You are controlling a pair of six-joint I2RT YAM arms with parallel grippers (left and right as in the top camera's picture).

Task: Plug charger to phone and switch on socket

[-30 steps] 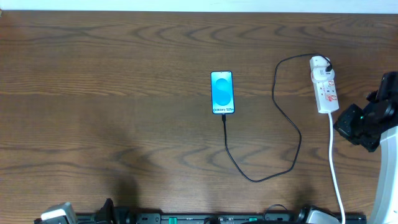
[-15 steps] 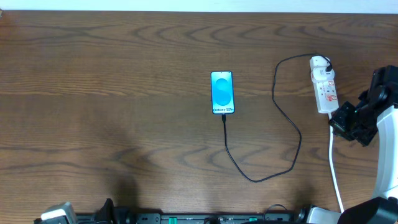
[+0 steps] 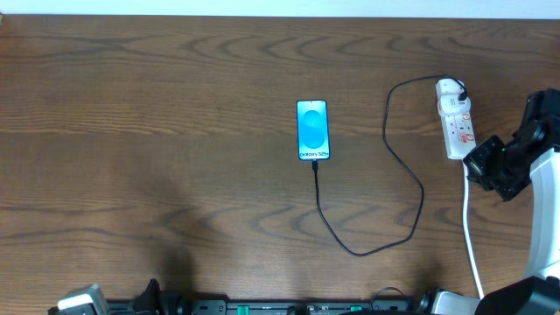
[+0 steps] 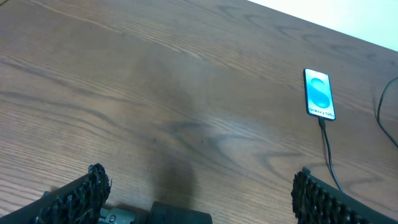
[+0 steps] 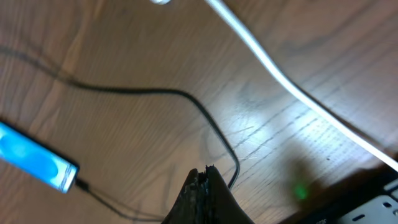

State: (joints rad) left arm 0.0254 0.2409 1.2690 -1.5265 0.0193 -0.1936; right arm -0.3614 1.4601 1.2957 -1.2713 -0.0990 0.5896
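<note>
Right hand (image 5: 202, 180), fingers together, beside socket (image 3: 457, 122); phone (image 3: 313, 129) lies lengthwise toward robot, charger (image 3: 317, 185) at near end.

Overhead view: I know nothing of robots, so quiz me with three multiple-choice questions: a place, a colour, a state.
1. Seen from overhead, the narrow white power strip lies where from the slim black-edged smartphone? A left; B right; C on top.
2. The smartphone's screen is: A red; B cyan-blue; C green.
3. The thin black charger cable ends: A plugged into the smartphone's lower edge; B apart from it; C under it.
Answers: B, the strip sits near the picture's right side; B, the screen glows cyan-blue; A, the cable runs straight into that edge.
</note>
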